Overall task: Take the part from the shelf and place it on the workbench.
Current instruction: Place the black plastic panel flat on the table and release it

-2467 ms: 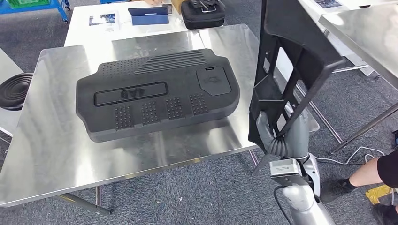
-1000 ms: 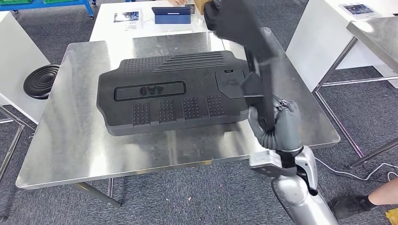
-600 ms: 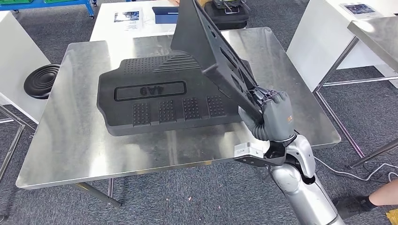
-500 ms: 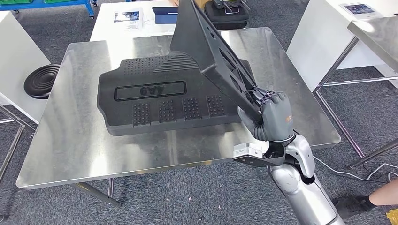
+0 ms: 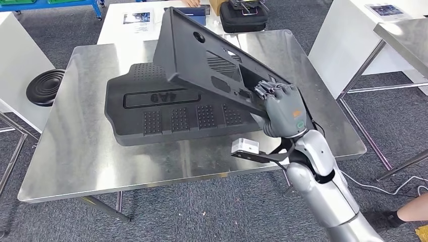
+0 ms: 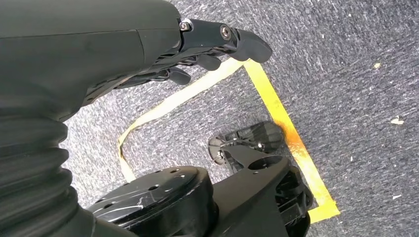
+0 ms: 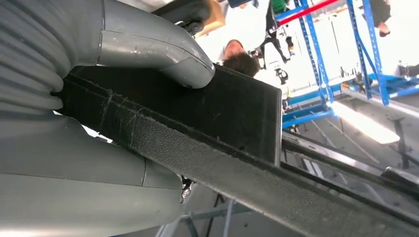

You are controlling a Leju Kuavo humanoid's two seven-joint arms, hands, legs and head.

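Step in hand: lowering the carried part [image 5: 212, 63] toward the workbench [image 5: 70, 151]; judged late in the task, release not yet made.
Right hand [image 5: 280, 108]: closed around the part's near edge, thumb [image 7: 163, 54] pressed on one face, fingers [image 5: 267, 89] wrapped over the rim; firm hold, no slack visible.
Left hand [image 6: 207, 47]: hanging low over grey carpet and yellow floor tape, fingers loosely curled, holding nothing.
Part: flat black panel with cut-outs, tilted, far end raised, hanging above the large black cover [image 5: 171, 113] that already lies on the bench; whether touching that cover, cannot tell.
Free room: bare steel along the near edge and on the left side of the bench; the middle taken up by the cover.
Doing it well: better aimed at bare steel than stacked on the cover; far end brought level first, then one long edge set down before the rest.
Release: fingers opened only once the panel's weight rests on the surface.
Risk: a long panel gripped at one end is likely to swing or slip; a slow descent is advisable.
Nearby: black case [image 5: 242, 15] and tablet on the white table beyond, round black stool [image 5: 44, 86] to the left.
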